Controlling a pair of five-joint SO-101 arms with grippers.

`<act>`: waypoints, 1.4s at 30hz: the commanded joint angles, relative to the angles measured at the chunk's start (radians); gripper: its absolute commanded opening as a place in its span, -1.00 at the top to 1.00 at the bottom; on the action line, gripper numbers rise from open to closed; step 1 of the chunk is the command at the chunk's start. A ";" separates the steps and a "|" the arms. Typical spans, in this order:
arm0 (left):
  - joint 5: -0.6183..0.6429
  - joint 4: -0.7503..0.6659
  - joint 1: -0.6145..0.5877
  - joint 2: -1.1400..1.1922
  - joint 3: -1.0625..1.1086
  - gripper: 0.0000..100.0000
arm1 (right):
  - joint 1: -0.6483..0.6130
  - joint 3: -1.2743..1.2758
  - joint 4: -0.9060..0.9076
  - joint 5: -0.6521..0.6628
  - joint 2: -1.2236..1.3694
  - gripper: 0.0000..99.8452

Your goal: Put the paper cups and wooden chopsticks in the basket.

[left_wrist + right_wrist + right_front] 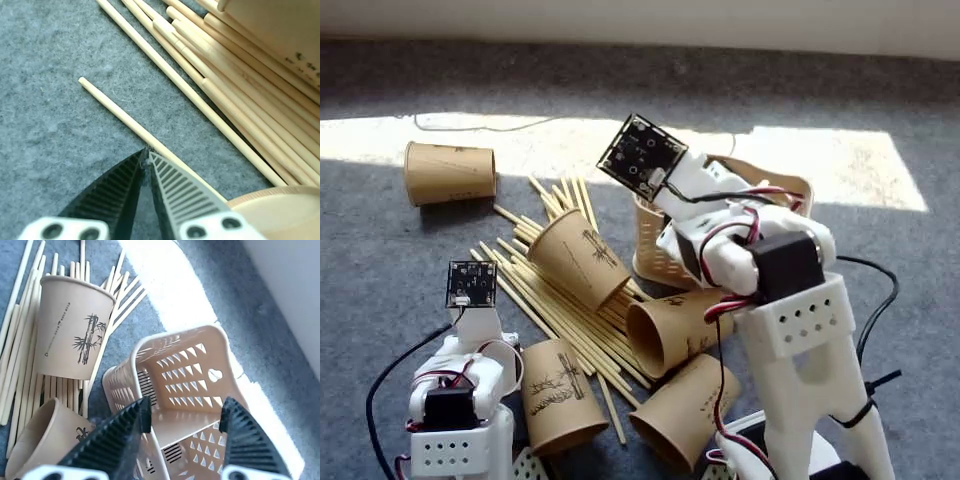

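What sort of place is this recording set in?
Probably an indoor room: a grey carpet-like surface, a pale wall close behind it, and a bright patch of sunlight, likely from a nearby window.

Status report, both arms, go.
Left gripper shut, tips at a lone chopstick. Right gripper open over basket. Cups and chopsticks on the floor, outside basket. Cups lie atop the pile.

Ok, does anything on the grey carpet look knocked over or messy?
Yes. The five brown paper cups all lie on their sides, one well apart from the rest. The pale wooden chopsticks are strewn loose beneath several of them. The beige perforated plastic basket stands upright and looks empty.
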 commanded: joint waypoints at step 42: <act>-0.008 0.003 -0.002 -0.010 0.019 0.99 | -0.348 0.452 0.096 -0.588 -0.180 0.55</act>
